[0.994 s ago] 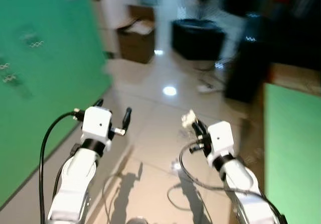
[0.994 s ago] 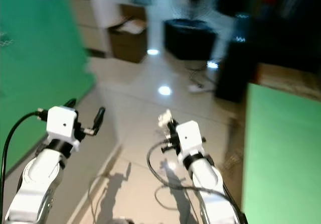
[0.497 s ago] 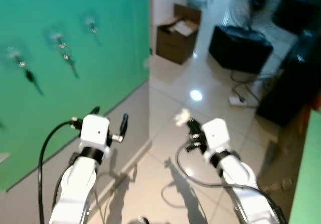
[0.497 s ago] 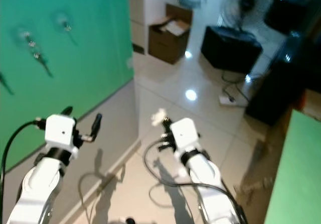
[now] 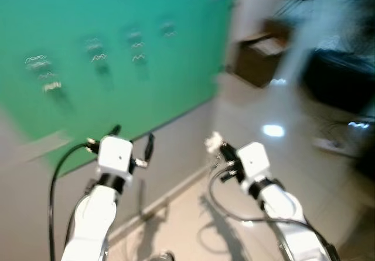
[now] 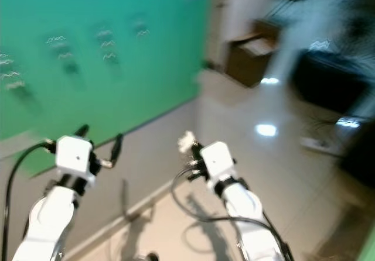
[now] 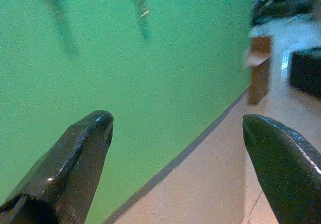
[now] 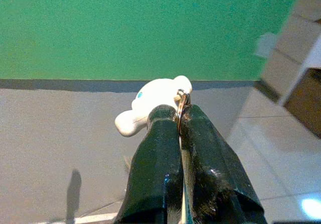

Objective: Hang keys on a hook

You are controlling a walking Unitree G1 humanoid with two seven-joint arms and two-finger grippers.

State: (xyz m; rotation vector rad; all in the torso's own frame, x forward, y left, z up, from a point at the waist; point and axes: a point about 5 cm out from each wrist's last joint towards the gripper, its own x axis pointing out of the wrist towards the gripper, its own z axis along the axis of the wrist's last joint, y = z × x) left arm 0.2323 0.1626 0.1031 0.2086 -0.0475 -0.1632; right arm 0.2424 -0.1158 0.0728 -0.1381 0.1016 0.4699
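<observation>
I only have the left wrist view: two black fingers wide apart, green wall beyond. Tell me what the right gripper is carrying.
Observer: The right gripper is shut on a metal ring with a white charm attached; any keys on it are hidden.
Operator: Report where the hooks are.
Observer: Several blurred hooks sit in a row on the green wall, up and to the robot's left of both grippers.
Operator: Say how the two arms sit.
Observer: The left gripper is raised and open, nearer the wall; the right one is beside it, over the tiled floor.
</observation>
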